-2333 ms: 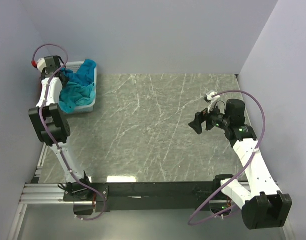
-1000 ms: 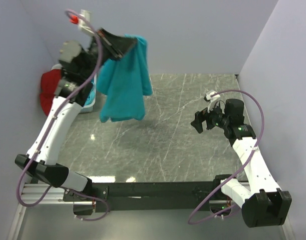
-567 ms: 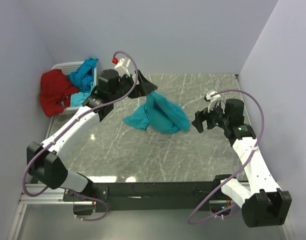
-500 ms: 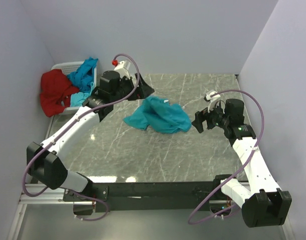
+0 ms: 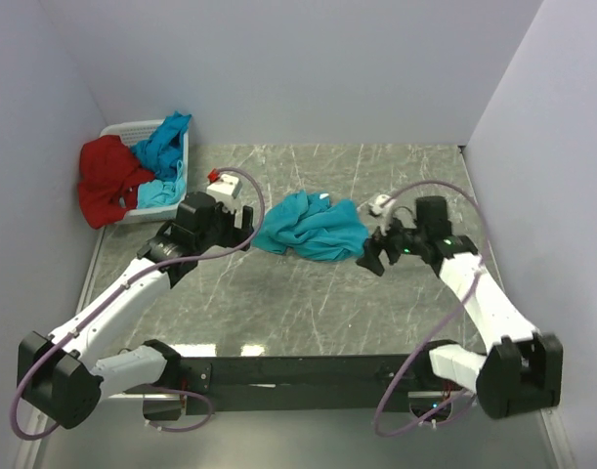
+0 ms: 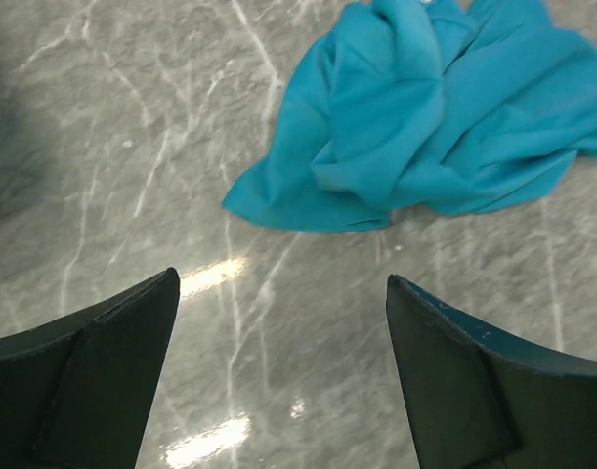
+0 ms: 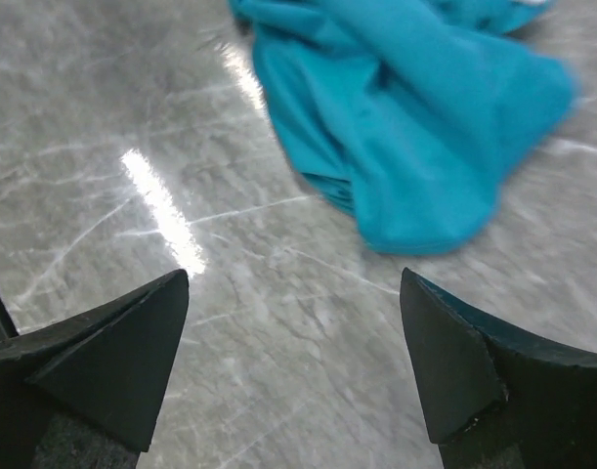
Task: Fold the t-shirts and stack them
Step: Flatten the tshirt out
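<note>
A crumpled turquoise t-shirt [image 5: 311,227] lies in a heap on the grey marble table [image 5: 278,293]. My left gripper [image 5: 247,227] is open just left of the heap, with nothing between its fingers. In the left wrist view the t-shirt [image 6: 425,117] lies beyond the left gripper [image 6: 281,283]. My right gripper [image 5: 368,259] is open at the heap's right edge, also empty. In the right wrist view the t-shirt [image 7: 405,127] lies ahead of the right gripper [image 7: 293,278]. A red t-shirt [image 5: 105,181] and more turquoise t-shirts [image 5: 164,147] hang over the basket.
A white plastic basket [image 5: 122,129] stands at the back left corner by the wall. Walls close in the table on the left, back and right. Bare marble shows in front of the heap.
My left gripper lifted a turquoise t-shirt out of the basket, let it drop on the table and drew back near its left edge. My right arm moved down beside the heap.
</note>
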{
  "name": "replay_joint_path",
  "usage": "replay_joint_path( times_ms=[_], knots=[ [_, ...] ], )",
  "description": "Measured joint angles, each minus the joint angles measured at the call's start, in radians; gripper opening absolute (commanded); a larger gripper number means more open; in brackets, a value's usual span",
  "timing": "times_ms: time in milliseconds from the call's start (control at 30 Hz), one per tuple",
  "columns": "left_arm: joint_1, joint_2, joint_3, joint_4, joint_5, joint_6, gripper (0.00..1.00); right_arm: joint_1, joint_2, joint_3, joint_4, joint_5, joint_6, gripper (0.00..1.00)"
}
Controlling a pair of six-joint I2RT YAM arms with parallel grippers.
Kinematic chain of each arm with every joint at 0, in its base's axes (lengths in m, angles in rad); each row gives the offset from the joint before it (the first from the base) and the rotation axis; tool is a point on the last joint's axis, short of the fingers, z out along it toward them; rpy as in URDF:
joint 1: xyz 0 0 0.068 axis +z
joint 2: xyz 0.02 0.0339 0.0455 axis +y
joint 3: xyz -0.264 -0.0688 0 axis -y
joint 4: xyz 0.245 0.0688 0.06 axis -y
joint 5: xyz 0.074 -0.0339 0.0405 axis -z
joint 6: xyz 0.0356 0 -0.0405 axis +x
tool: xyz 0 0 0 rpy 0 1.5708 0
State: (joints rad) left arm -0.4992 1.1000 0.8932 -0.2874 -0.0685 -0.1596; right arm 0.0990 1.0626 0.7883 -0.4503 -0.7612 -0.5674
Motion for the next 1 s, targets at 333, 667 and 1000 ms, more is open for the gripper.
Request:
replay_joint_path(
  times_ms=[333, 667, 1000],
  knots=[
    [0.000, -0.063, -0.049, -0.007, -0.072, 0.045, 0.91, 0.250, 0.440, 0.277, -0.048, 0.324, 0.017, 0.71],
    [0.000, -0.077, -0.050, -0.003, -0.124, 0.047, 0.90, 0.275, 0.660, 0.391, -0.070, 0.454, 0.027, 0.56],
    [0.000, -0.071, -0.052, -0.002, -0.101, 0.047, 0.90, 0.274, 0.659, 0.441, -0.117, 0.462, 0.050, 0.00]
  ],
)
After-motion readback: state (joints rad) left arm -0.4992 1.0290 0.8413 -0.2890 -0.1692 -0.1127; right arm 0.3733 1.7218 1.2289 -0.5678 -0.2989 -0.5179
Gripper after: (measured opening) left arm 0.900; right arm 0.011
